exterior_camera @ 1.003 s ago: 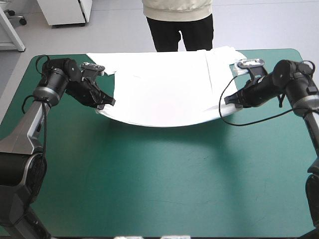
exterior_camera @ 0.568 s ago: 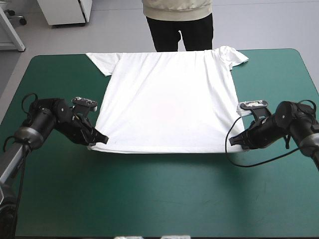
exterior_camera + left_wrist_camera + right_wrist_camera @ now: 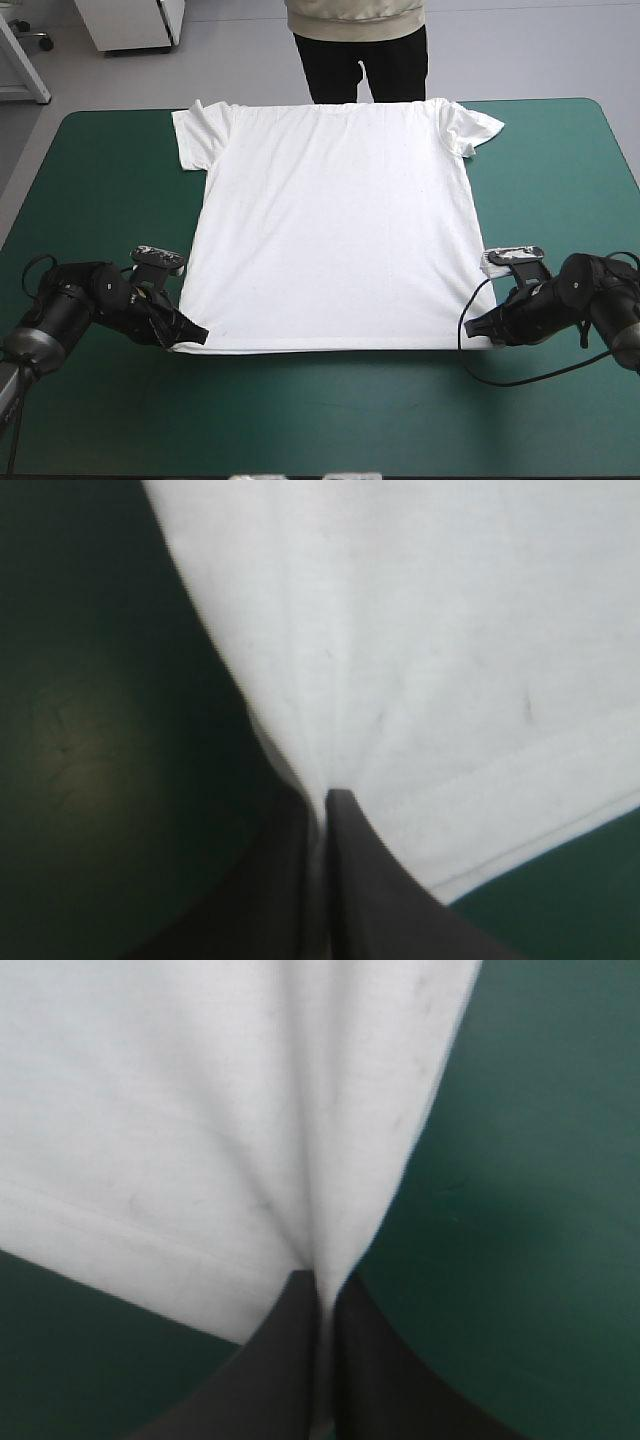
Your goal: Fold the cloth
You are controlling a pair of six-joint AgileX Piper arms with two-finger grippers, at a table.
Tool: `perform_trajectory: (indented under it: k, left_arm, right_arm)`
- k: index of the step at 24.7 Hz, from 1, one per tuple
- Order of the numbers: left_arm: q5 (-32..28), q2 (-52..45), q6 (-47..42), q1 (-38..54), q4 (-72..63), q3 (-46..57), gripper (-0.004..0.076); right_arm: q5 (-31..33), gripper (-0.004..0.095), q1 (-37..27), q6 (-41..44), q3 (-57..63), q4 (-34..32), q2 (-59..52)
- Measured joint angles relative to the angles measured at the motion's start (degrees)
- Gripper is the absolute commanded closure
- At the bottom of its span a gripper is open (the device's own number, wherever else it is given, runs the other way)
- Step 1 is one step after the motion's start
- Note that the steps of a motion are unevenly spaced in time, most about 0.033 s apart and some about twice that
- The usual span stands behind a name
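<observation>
The white T-shirt (image 3: 335, 225) lies spread flat on the teal-green cover, collar toward the far edge, hem toward the near edge, both sleeves out. My left gripper (image 3: 196, 335) is shut on the T-shirt at its near left hem corner. My right gripper (image 3: 480, 325) is shut on the T-shirt at the near right hem corner. In the left wrist view the T-shirt (image 3: 440, 660) puckers into the closed gripper (image 3: 325, 800). The right wrist view shows the T-shirt (image 3: 220, 1110) pinched the same way in that gripper (image 3: 322, 1280).
A person stands beyond the table's far edge (image 3: 330, 102), not over the top. Bare teal-green cover (image 3: 330, 415) runs between the hem and the near edge and on both sides of the shirt.
Both grippers have drawn the hem toward the near edge. The shirt, earlier held up smooth between the grippers at the far side, then half spread, now lies at full length and both sleeves have opened out.
</observation>
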Motion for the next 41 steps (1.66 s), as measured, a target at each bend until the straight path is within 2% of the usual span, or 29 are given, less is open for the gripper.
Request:
perform_trajectory:
  k: [3, 5, 7, 10, 11, 12, 18, 21, 23, 25, 32, 41]
  left_arm:
    - [-1.69, 0.0, -0.02, 0.0, 0.0, 0.13, 0.0733]
    - [-2.51, 0.0, 0.06, 0.0, -0.11, 0.13, 0.0706]
    - [-2.21, 0.0, 1.62, 0.0, -1.48, 0.13, 0.0608]
    - [-1.45, 0.0, 4.1, 0.0, -4.4, 0.13, 0.0422]
    - [-1.32, 0.0, 4.62, 0.0, -5.97, 0.13, 0.0342]
    - [-1.27, 0.0, 4.94, 0.0, -7.45, 0.13, 0.0314]
    - [-5.02, 0.0, 5.18, 0.0, -8.96, -3.65, 0.0311]
    - [-10.43, 0.07, 3.71, 0.0, -8.96, -6.67, 0.0311]
    - [-16.33, 1.78, 0.27, 0.0, -8.0, -10.0, 0.0311]
    - [-18.39, 4.66, -1.7, 0.16, -7.29, -12.96, 0.0311]
    - [-18.77, 20.33, -4.74, 2.7, -7.29, -25.89, 0.0311]
    - [-13.85, 41.27, -6.84, 4.55, -6.53, -48.88, 0.0311]
  right_arm:
    - [-1.71, 0.0903, 0.0, 0.06, 0.31, 0.0, 0.0]
    - [-2.14, 0.0776, 0.0, 0.06, 0.49, 0.0, 0.0]
    - [-2.66, 0.0636, 0.0, 0.06, 0.55, 0.0, 0.0]
    - [-2.91, 0.0488, 0.0, 0.06, 0.55, 0.0, 0.0]
    - [-2.95, 0.0473, 0.0, 0.06, 0.55, 0.17, 0.0]
    - [-2.98, 0.0482, 0.0, 0.06, 0.55, 0.43, -0.21]
    - [-2.73, 0.049, 0.0, 0.81, -2.69, -1.09, -5.61]
    - [-2.78, 0.049, 0.0, 1.83, -6.0, -2.62, -6.73]
    - [-3.71, 0.049, 0.0, 2.03, -9.3, -2.87, -6.85]
    - [-4.27, 0.049, 0.0, 2.14, -11.61, -2.93, -6.62]
    - [-5.1, 0.0491, 0.0, 2.03, -17.26, -3.11, -3.93]
    - [-5.3, 0.0494, 0.0, 1.91, -18.21, -3.05, -0.95]
